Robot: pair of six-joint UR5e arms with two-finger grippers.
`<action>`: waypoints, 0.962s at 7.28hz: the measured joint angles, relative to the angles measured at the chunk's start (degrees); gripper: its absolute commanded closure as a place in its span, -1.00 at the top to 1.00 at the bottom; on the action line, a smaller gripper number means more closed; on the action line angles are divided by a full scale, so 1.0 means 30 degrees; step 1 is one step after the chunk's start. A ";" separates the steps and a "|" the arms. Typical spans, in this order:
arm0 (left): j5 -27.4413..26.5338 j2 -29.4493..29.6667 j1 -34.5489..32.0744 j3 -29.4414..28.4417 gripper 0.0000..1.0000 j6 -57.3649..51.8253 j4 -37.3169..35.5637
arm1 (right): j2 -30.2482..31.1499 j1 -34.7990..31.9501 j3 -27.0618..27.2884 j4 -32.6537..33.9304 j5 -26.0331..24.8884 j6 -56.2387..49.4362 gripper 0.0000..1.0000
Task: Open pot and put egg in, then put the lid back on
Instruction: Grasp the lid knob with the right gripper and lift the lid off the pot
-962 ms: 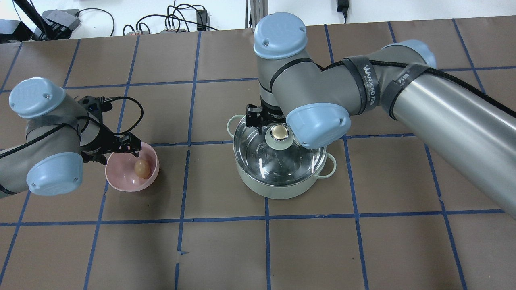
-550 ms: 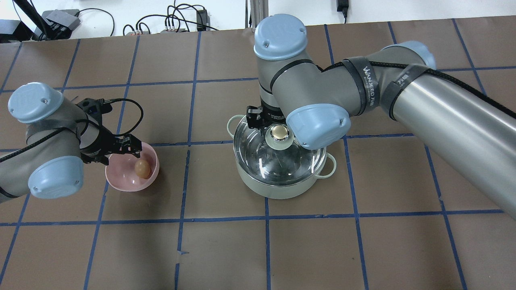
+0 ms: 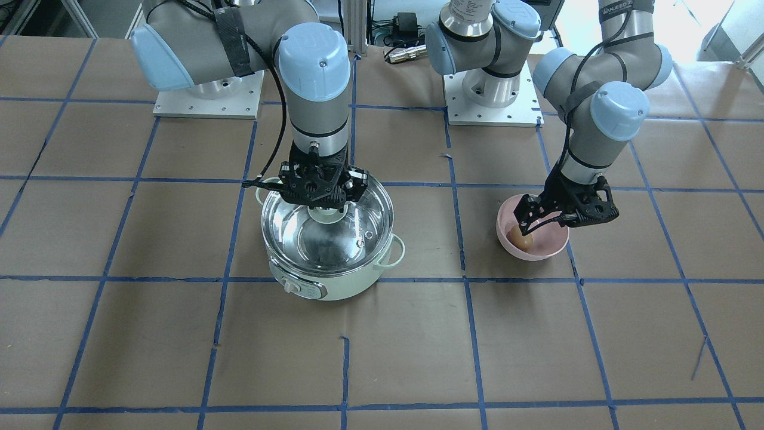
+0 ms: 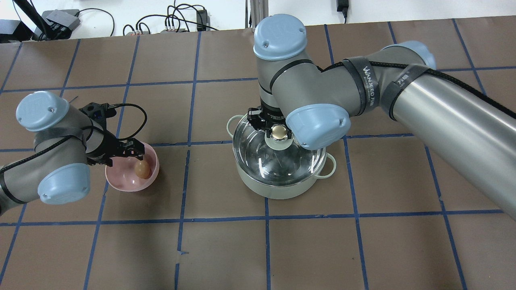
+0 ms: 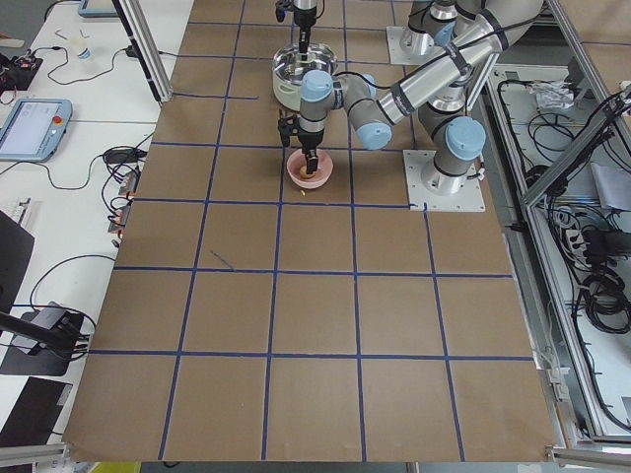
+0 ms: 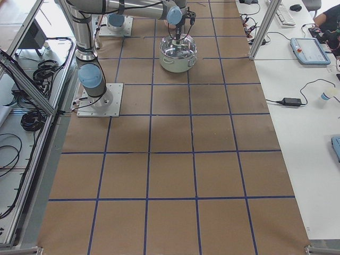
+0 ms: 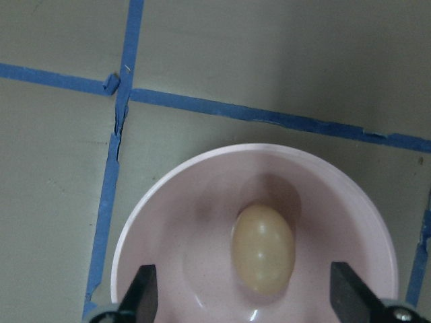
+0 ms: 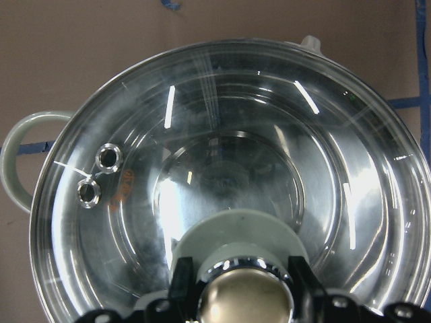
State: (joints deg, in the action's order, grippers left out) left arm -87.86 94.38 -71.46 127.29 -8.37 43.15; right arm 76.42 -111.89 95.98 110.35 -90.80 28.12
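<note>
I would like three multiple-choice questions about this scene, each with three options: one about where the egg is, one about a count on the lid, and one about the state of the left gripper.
1. Where does the egg lie?
A. on the bare table
B. in the pink bowl
C. between shut fingers

2. How many steam holes does the right wrist view show in the lid?
A. one
B. two
C. five

3. How is the left gripper?
A. open
B. shut on the egg
C. shut on the bowl's rim

Answers:
1 B: the egg rests on the bowl's floor.
2 B: two ringed holes sit side by side near the lid's edge.
3 A: its fingers stand wide apart, one on each side of the egg and clear of it.
</note>
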 measured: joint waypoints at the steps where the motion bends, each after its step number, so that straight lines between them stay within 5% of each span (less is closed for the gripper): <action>1: 0.0475 0.0278 0.0000 0.0172 0.82 -0.0075 -0.0439 | 0.0042 0.0003 -0.0087 -0.0060 -0.0021 -0.0005 -0.25; 7: 0.1100 0.0741 0.0031 0.0362 0.82 -0.0261 -0.0722 | 0.1564 0.2858 -0.3011 -0.3981 -0.0011 -0.2257 -0.28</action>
State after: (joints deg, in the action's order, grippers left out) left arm -84.56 96.60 -71.37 128.38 -9.15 40.98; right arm 81.11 -103.31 86.95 98.40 -90.83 21.35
